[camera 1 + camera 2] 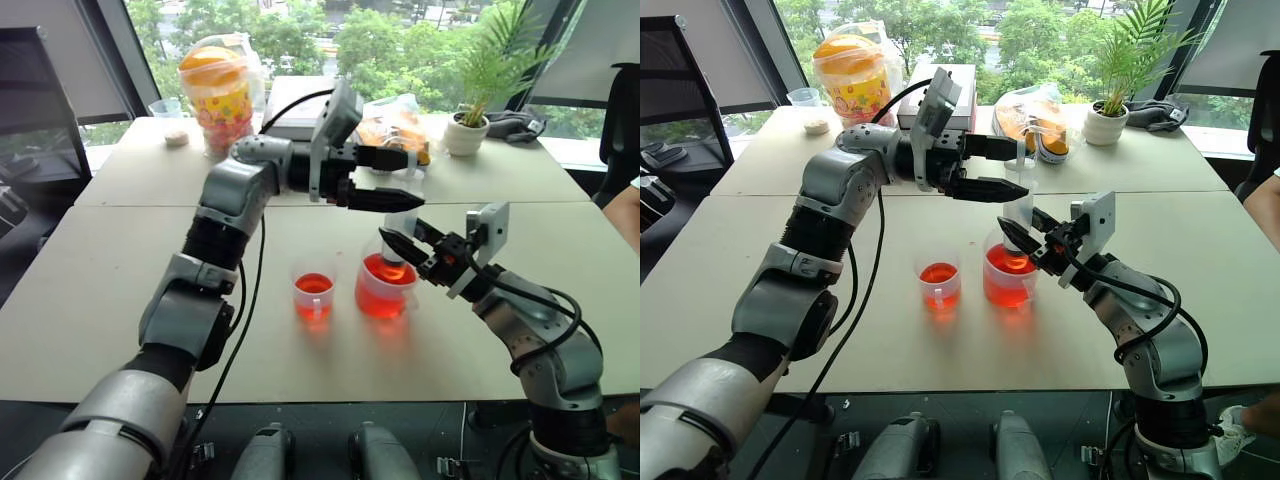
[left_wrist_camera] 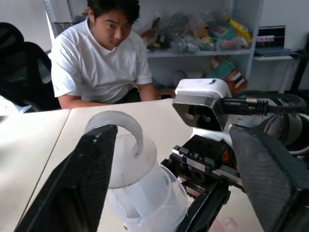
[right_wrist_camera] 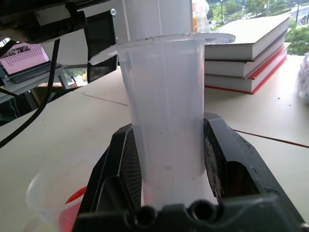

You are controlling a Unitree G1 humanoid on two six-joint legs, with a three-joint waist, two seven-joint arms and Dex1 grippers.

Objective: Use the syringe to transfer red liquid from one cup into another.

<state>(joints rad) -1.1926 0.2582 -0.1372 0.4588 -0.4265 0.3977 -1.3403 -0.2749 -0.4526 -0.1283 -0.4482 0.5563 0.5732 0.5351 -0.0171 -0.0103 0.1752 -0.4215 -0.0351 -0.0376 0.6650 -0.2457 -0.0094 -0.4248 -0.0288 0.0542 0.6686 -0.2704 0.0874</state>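
Mid-draw, likely: right gripper (image 1: 1025, 238) clamps the syringe (image 1: 1019, 212) barrel upright over the handled beaker (image 1: 1008, 277), left gripper (image 1: 1012, 170) spread wide around the plunger ring (image 2: 121, 126); small cup (image 1: 939, 283) at beaker's 9 o'clock already holds red liquid (image 1: 938, 274).

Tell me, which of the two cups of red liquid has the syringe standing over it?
The larger beaker, directly beneath the syringe gripped by the right gripper; the small cup stands apart beside it.
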